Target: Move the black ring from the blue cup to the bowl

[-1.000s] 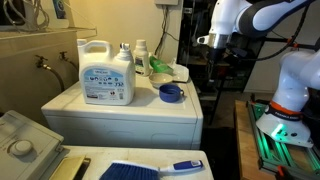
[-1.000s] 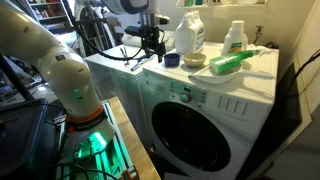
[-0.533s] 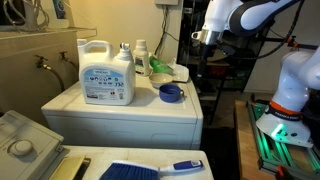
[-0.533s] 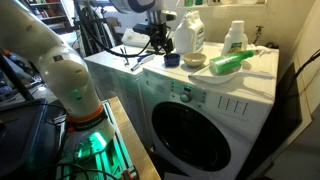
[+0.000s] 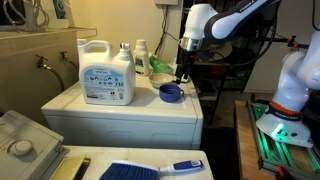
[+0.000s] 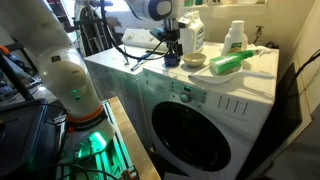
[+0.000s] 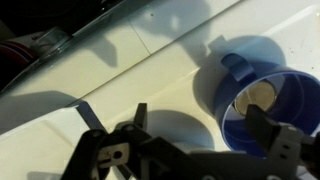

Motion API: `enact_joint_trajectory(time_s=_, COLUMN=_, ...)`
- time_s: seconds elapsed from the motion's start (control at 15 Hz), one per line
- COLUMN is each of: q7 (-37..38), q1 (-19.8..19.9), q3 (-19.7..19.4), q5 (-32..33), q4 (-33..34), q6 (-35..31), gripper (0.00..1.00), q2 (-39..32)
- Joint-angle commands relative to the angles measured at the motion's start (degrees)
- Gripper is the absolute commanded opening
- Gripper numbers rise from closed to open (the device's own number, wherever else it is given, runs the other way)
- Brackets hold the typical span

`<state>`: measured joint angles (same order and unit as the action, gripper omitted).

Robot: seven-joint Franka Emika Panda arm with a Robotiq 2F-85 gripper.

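Observation:
The blue cup stands on the white washer top, in front of the off-white bowl. In an exterior view the cup sits just beside the bowl. My gripper hangs open just above the cup and also shows in an exterior view. In the wrist view the open gripper has one finger over the cup's mouth and the other over bare washer top. I cannot make out the black ring; the cup's inside is partly hidden.
A large white detergent jug and bottles stand behind the cup. A green object lies beside the bowl. A blue-handled brush lies on a front surface. The washer's edge is close to the cup.
My arm has swung in from the side and come down; the gripper now hangs over the blue cup. The cup and bowl have not moved.

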<state>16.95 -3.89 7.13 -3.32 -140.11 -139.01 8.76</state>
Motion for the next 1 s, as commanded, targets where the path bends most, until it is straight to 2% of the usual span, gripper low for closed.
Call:
enact_joint_trajectory(time_s=0.0, q7=4.3, q1=-0.4, q3=0.6, q5=0.3, q4=5.3, q6=0.6, gripper=1.0, q2=-6.4)
enact_joint_trajectory(time_s=0.07, q7=4.9, q1=-0.6, q3=0.6, q5=0.4, q4=6.1, q6=0.6, gripper=0.91, q2=-7.6)
enact_joint_trajectory(time_s=0.13, q7=5.3, q1=-0.8, q3=0.6, q5=0.6, q4=6.8, q6=0.4, gripper=0.75, q2=-8.7)
enact_joint_trajectory(time_s=0.2, q7=5.6, q1=-1.1, q3=0.5, q5=0.5, q4=7.5, q6=0.6, gripper=0.66, q2=-9.5)
enact_joint_trajectory(time_s=0.73, q7=6.3, q1=-2.6, q3=0.2, q5=2.6, q4=9.5, q6=2.2, gripper=0.02, q2=-10.9)
enact_joint_trajectory(time_s=0.93, q7=7.3, q1=-3.2, q3=0.3, q5=6.7, q4=9.6, q6=3.7, gripper=0.0, q2=-9.6)
